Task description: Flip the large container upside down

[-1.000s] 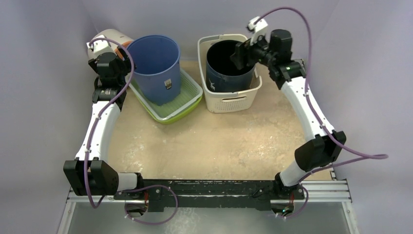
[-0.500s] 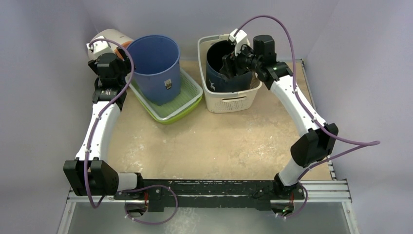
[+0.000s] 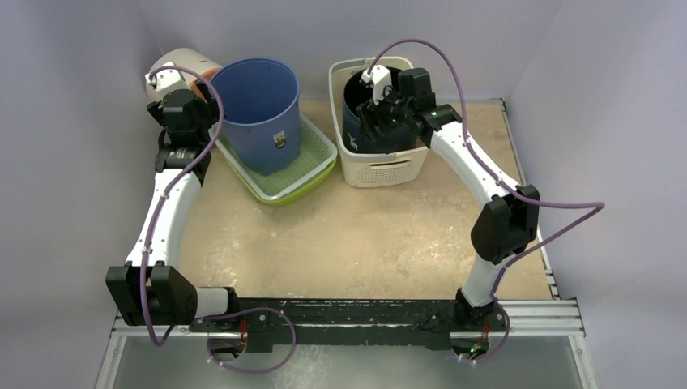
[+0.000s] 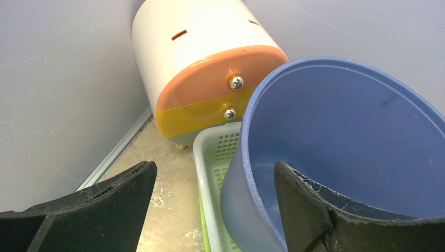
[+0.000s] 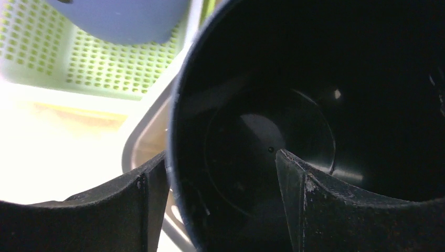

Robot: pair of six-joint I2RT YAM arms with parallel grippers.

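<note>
A tall blue bucket (image 3: 263,121) stands upright in a green tray (image 3: 312,166) at the back left. A dark navy bucket (image 3: 363,139) stands upright in a white basket (image 3: 381,170) at the back right. My left gripper (image 3: 212,101) is open, its jaws either side of the blue bucket's (image 4: 336,121) near rim, one finger outside and one inside. My right gripper (image 3: 369,113) is open over the dark bucket (image 5: 315,79), its jaws either side of that bucket's left rim. Neither gripper is closed on a rim.
A white cylinder with an orange and yellow end (image 3: 180,63) lies on its side in the back left corner, behind the green tray (image 4: 212,152). Walls close in the back and both sides. The white basket's rim (image 5: 141,136) runs just outside the dark bucket.
My right arm has swung left and down, from the dark bucket's right edge to across its opening at its left rim. The left arm has not moved.
</note>
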